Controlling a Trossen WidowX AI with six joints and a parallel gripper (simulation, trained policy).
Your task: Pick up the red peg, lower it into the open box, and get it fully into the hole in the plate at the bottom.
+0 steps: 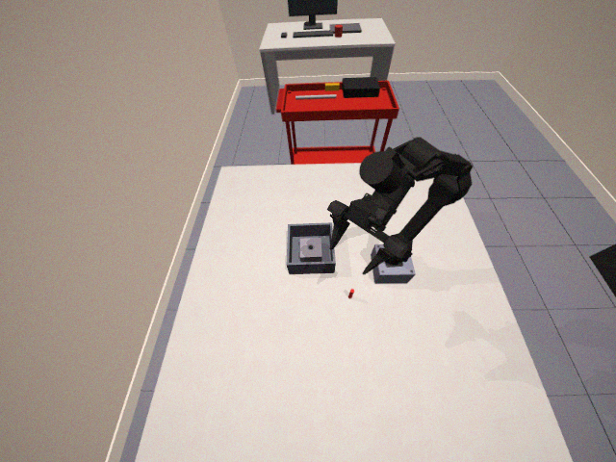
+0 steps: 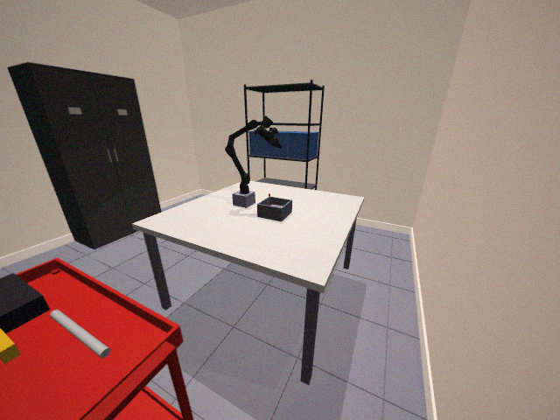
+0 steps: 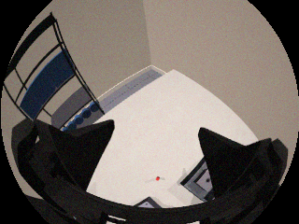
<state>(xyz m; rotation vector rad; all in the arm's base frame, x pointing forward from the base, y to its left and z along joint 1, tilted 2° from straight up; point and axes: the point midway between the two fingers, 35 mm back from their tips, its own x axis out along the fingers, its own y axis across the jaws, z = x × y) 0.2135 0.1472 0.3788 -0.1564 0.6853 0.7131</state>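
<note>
The red peg (image 1: 350,293) (image 2: 269,195) (image 3: 158,178) stands upright on the white table, in front of and between the box and the arm's base. The open dark grey box (image 1: 311,269) (image 2: 271,212) (image 3: 192,191) holds a light plate (image 1: 304,243) with a small dark hole in its middle, which looks empty. My gripper (image 1: 348,260) (image 3: 157,128) is wide open with nothing between its fingers. It hangs high over the table, pointing obliquely down, with the peg well below and beyond the fingertips. In the wrist view the right finger hides part of the box.
The arm's grey base block (image 1: 393,277) (image 2: 243,199) stands beside the box on the table (image 1: 323,372) (image 2: 217,230). Beyond the table are a red cart (image 1: 343,114) (image 2: 90,361), a white desk (image 1: 278,44), a shelf rack with blue bins (image 2: 283,144) and a black cabinet (image 2: 99,157).
</note>
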